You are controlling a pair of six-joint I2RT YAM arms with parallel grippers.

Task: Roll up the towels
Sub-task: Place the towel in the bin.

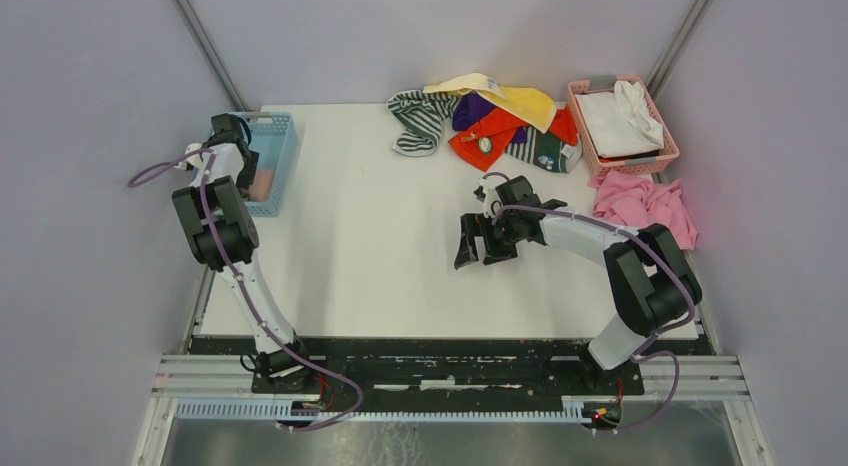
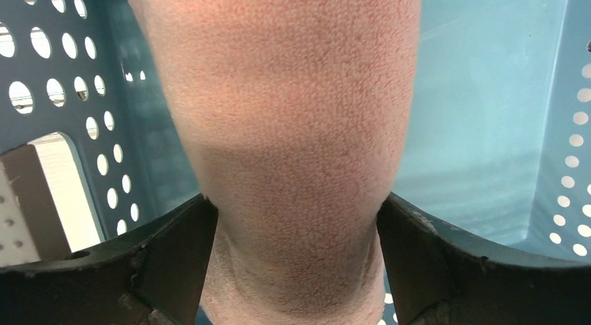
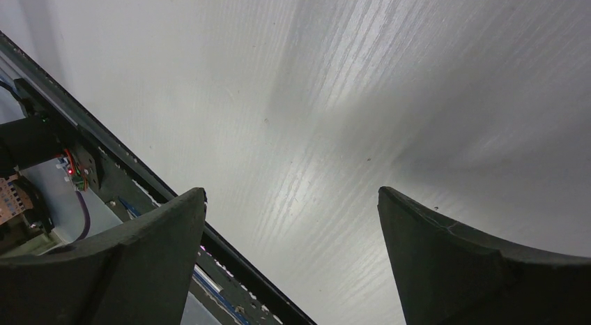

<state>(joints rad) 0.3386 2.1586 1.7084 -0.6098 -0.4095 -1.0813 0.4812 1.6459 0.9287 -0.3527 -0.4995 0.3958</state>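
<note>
Inside blue basket [image 1: 288, 156]: left gripper [image 2: 294, 201] releases pink towel [image 2: 293, 95]; right gripper [image 3: 291, 192] spread

White tbl [image 1: 380, 266], grey walls [image 1: 90, 76]

pink towel [image 2: 293, 130], blue basket [image 1: 284, 156], green-striped towel [image 1: 415, 119]

Bright even overhead light, soft shadows; glare streaks on table [image 3: 327, 178]; pink towel [image 2: 293, 130] slightly blurred.
</note>
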